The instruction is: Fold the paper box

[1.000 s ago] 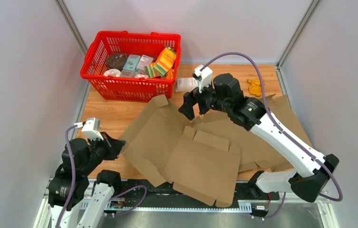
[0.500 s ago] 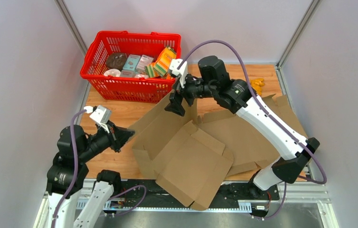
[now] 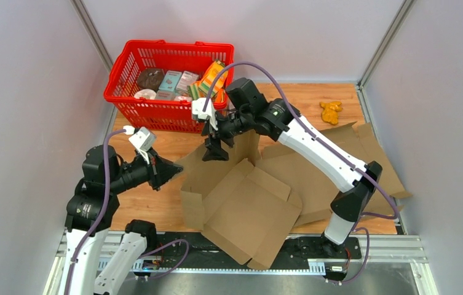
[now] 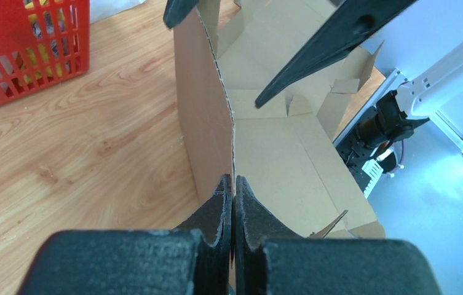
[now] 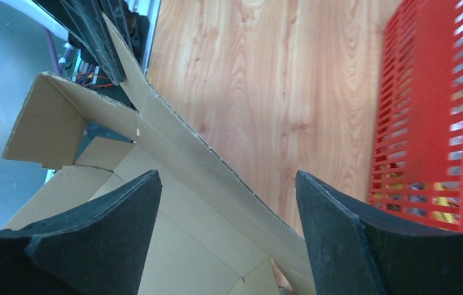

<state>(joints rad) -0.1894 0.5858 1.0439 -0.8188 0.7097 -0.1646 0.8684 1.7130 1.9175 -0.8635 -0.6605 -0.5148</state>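
Note:
A brown cardboard box blank [image 3: 247, 203] lies partly unfolded in the middle of the table, with its left side panel [image 4: 201, 117] raised upright. My left gripper [image 3: 166, 170] is shut on the near edge of that upright panel; its fingers [image 4: 219, 212] pinch the cardboard edge. My right gripper [image 3: 213, 142] is open above the far end of the same panel [image 5: 216, 175], one finger on each side of it, not touching it. More flat cardboard [image 3: 339, 166] lies under the right arm.
A red basket [image 3: 167, 83] of groceries stands at the back left, close behind the right gripper, and shows in the right wrist view [image 5: 438, 117]. A small orange object [image 3: 329, 112] lies at the back right. Bare wooden table [image 3: 136, 144] shows left of the box.
The left panel has been lifted from flat to upright. My left gripper rose and moved right holding its edge. My right arm swung left, from over the flat sheets to above the raised panel.

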